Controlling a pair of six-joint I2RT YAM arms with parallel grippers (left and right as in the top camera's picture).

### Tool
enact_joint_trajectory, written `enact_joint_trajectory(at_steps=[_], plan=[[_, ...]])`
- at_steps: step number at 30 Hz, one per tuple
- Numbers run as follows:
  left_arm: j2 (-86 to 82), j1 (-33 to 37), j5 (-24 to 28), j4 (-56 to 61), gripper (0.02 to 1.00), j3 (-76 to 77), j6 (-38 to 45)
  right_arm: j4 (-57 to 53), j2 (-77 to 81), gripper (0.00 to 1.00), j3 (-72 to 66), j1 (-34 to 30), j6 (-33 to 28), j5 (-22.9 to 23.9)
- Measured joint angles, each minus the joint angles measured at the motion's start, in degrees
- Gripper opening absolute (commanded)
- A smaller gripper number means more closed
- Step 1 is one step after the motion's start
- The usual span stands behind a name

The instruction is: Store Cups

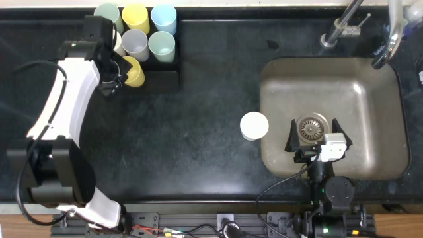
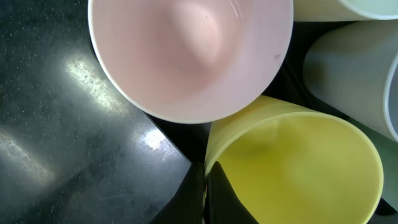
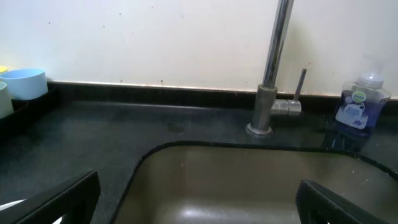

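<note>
Soft, even overhead light, white glare patches on the black countertop (close yellow cup slightly blurred).

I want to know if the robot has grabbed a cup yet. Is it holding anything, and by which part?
Yes. The left gripper pinches the yellow cup by its rim. The right gripper holds nothing.

The left claw sits at the front of the rack, a cup just right of it, apparently between its fingers. Other cups stand behind it. The right claw hangs over the sink, and a lone cup stands on the counter to its left.
</note>
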Motion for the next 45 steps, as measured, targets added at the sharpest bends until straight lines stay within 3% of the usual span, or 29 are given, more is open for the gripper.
enact_joint_trajectory(at_steps=[26,31,33,39,45], plan=[[1.84,-1.25,-1.03,0.09,0.036,0.04,0.26,0.00,0.00,0.998,0.00,0.00,0.02,0.00],[1.84,-1.25,-1.09,0.17,0.318,0.04,1.05,-0.02,0.00,0.998,0.00,0.00,0.02,0.02],[1.84,-1.25,-1.07,0.22,0.538,0.07,1.31,-0.04,0.00,0.998,0.00,0.00,0.00,0.02],[1.84,-1.25,-1.20,0.22,0.555,0.07,1.29,0.00,0.00,0.996,0.00,0.00,0.02,0.02],[1.73,-1.25,-0.11,0.15,0.660,0.11,2.84,-0.04,0.00,0.998,0.00,0.00,0.00,0.00]])
